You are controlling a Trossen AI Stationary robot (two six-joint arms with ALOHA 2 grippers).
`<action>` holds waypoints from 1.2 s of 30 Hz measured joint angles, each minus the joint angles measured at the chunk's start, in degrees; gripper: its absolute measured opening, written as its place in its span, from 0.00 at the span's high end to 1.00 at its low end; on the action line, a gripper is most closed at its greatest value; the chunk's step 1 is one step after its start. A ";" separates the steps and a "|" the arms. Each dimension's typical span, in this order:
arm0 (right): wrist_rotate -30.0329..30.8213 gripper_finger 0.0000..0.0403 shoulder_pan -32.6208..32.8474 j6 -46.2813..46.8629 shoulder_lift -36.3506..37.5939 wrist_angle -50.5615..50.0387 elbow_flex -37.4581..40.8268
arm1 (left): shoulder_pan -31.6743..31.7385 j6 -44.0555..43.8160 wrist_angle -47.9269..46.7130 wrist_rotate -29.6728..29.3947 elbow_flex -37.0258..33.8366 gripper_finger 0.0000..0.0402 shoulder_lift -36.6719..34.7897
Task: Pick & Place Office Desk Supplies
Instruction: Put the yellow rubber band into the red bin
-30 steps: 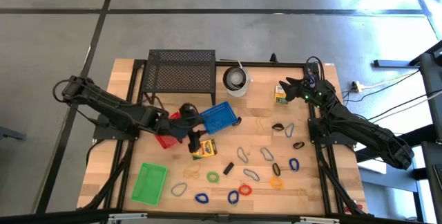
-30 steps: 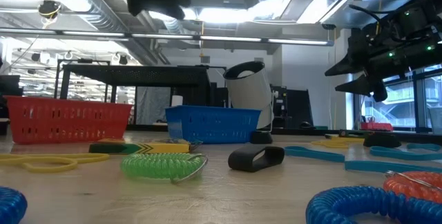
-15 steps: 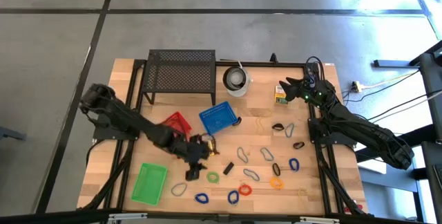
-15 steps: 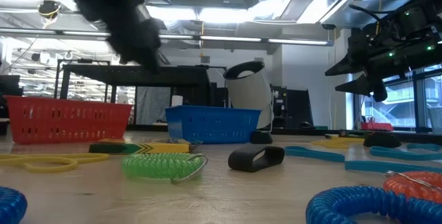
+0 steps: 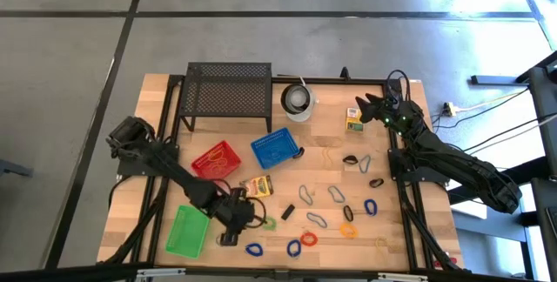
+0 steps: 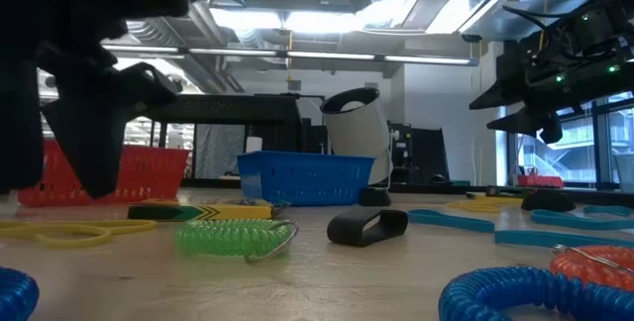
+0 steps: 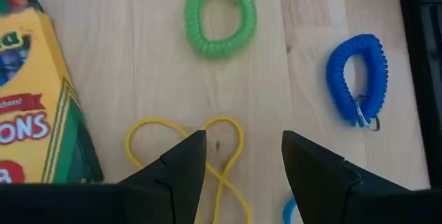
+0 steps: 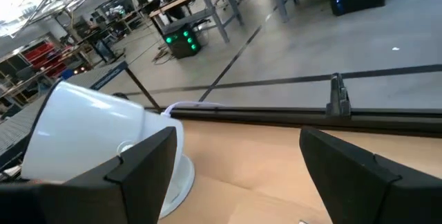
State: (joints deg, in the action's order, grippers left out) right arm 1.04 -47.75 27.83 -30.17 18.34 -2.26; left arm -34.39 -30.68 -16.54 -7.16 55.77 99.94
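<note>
Left gripper [image 7: 238, 162] now lower, fingers apart over yellow loop [image 7: 190, 156], beside green basket [image 5: 188, 230].

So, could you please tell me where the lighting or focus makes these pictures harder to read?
Low view: the bright ceiling lights and window backlight the left arm into a dark silhouette, and the blue coil nearest the lens is soft. High view: evenly lit, with the table clear throughout. Left wrist view: sharp on the yellow loop. Right wrist view: the white cup looks washed out.
</note>
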 joint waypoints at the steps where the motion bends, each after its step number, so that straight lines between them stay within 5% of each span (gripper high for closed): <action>1: 0.04 0.23 0.00 0.00 0.00 0.15 0.00 | -0.23 0.52 -0.16 -0.80 0.00 0.54 0.10; 18: 0.06 0.23 -0.02 -2.97 0.00 1.78 0.01 | -3.91 -0.11 -10.86 -4.74 0.28 0.56 3.39; 29: 0.06 0.23 -0.02 -2.99 0.00 1.78 0.00 | -3.76 2.57 -10.62 -3.57 0.18 0.96 3.90; 36: 0.04 0.23 -0.02 -3.02 0.00 1.78 0.00 | -3.61 7.48 -9.11 -12.63 -0.53 0.99 -0.89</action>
State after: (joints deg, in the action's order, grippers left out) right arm 1.08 -47.77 24.82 -30.17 20.12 -2.26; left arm -38.00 -23.20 -25.65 -19.79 55.24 99.05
